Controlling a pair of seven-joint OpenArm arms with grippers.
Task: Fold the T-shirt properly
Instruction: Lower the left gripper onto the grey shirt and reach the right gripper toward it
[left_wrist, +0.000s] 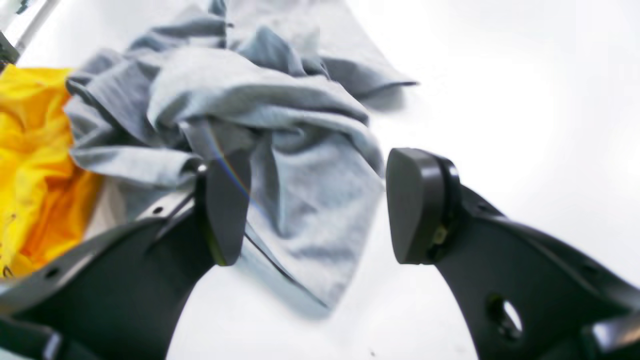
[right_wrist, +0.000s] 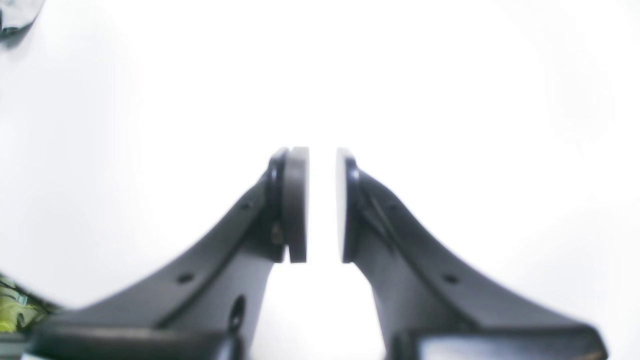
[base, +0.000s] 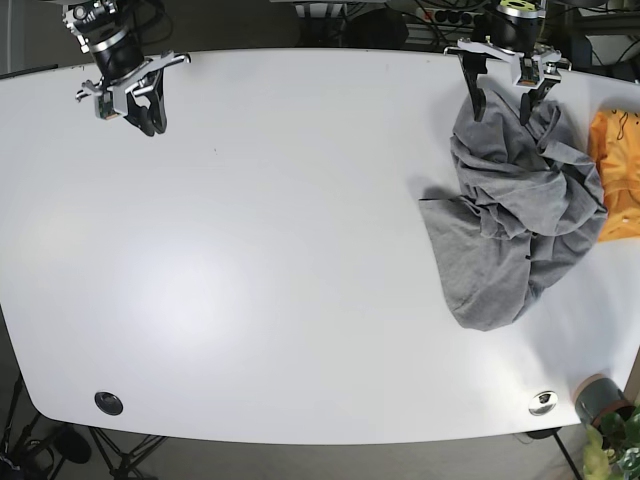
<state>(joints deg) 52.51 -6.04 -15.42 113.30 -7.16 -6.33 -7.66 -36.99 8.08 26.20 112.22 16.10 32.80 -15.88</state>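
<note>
The grey T-shirt (base: 510, 225) lies crumpled at the worktop's (base: 250, 250) right. The left hand (left_wrist: 317, 207) hovers partly open, holding nothing. Next, probably, grab an edge. The right hand (right_wrist: 322, 205), nearly closed, is empty.

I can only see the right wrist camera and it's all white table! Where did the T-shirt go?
Observer: The gray T-shirt lies crumpled at the far end of the table, under the left hand.
Operator: Is that hand holding it?
Observer: No, its jaws are partly open and grip nothing.
Operator: Is anything else there?
Observer: A yellow cloth lies right beside the shirt, touching it.
</note>
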